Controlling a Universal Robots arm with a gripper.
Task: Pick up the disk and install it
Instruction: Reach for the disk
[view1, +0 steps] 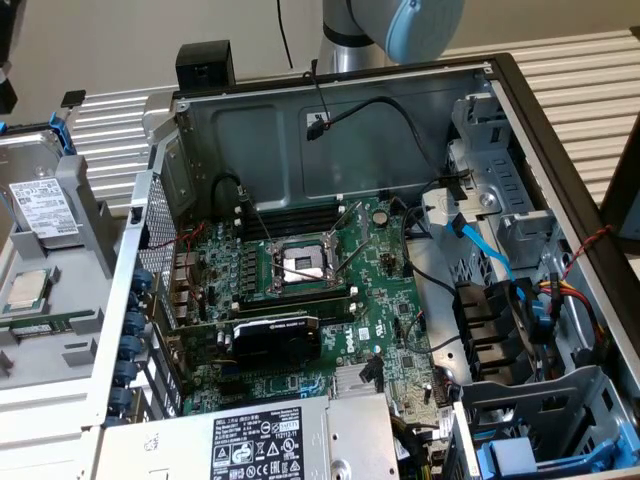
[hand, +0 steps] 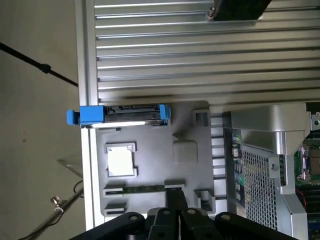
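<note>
Grey steel computer case (view1: 330, 130) lies open to receive its drive. A grey tray (hand: 150, 167) below the jaws keeps parts reachable. The disk (hand: 132, 116) sits slotted edge-up, beyond the closed, empty gripper (hand: 174, 196).

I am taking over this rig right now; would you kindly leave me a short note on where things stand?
Claw: shut and empty, over the grey tray that sits beside the open computer case.
Disk: in its blue frame, standing on edge in the tray, near the processor chip; the claw is apart from it.
Done: nothing yet; the disk is not gripped.
Left: the pickup and the install in the case.
</note>
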